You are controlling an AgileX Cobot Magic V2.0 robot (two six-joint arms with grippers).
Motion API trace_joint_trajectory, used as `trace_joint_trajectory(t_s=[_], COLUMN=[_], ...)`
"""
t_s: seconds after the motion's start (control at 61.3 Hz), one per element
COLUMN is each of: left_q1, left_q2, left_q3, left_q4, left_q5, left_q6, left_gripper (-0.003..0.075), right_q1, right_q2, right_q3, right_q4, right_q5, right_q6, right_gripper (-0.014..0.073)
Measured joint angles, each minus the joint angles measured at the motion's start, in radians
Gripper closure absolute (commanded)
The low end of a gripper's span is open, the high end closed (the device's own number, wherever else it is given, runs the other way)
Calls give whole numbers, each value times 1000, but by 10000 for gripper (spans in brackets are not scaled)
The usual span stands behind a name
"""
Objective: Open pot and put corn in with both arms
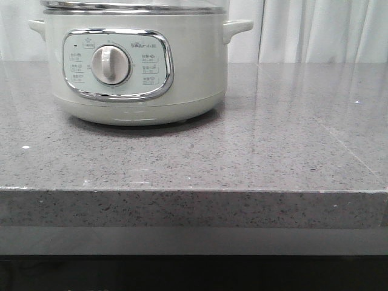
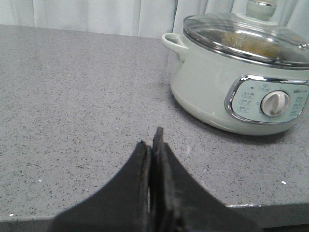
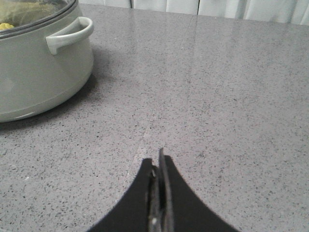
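Grey speckled stone is forming the countertop (image 1: 291,151), and its front edge is running straight across the front view, with a wide bare stretch lying to the right of the pot (image 1: 136,60). I am seeing the pot sitting on the left part of the counter, toward the back, near pale curtains (image 1: 315,30). It is large, round and pale green, with a handle on each side, a chrome-framed control panel (image 1: 118,63) and a cream dial (image 1: 110,65) facing forward. The front view is cutting off its top, so only my wrist views are showing the glass lid (image 2: 244,36) resting on the steel rim, with its knob (image 2: 260,7) on top. Through the glass, my right wrist view is catching a bit of yellow that may be the corn (image 3: 6,25) inside; I cannot tell for sure. My left claw (image 2: 152,142) is hanging over bare counter, apart from the pot, its fingers pressed together and grasping nothing. My right claw (image 3: 158,162) is also clenched and empty, over open stone beside the pot. Neither arm is showing in the front view.
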State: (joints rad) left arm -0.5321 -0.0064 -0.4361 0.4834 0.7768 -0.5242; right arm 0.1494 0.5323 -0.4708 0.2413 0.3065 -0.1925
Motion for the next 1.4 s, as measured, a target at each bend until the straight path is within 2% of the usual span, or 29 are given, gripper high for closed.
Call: trace_joint_trajectory(t_s=[0.735, 0.833, 1.028, 1.257, 1.404], left_q1=[0, 0, 0, 0, 26], left_q2=[0, 0, 0, 0, 0], left_q3=[0, 0, 0, 5, 44], left_q4=[35, 37, -188, -434, -478], left_q5=[0, -41, -126, -145, -198], left_q6=[-1, 17, 290, 492, 535], left_gripper=[741, 741, 741, 741, 741], right_q1=[0, 0, 0, 0, 0], right_q2=[0, 0, 0, 0, 0], right_q3=[0, 0, 0, 0, 0], right_q4=[0, 0, 0, 0, 0], right_q5=[0, 0, 0, 0, 1], right_q6=[0, 0, 0, 0, 0], right_gripper=[661, 661, 661, 661, 661])
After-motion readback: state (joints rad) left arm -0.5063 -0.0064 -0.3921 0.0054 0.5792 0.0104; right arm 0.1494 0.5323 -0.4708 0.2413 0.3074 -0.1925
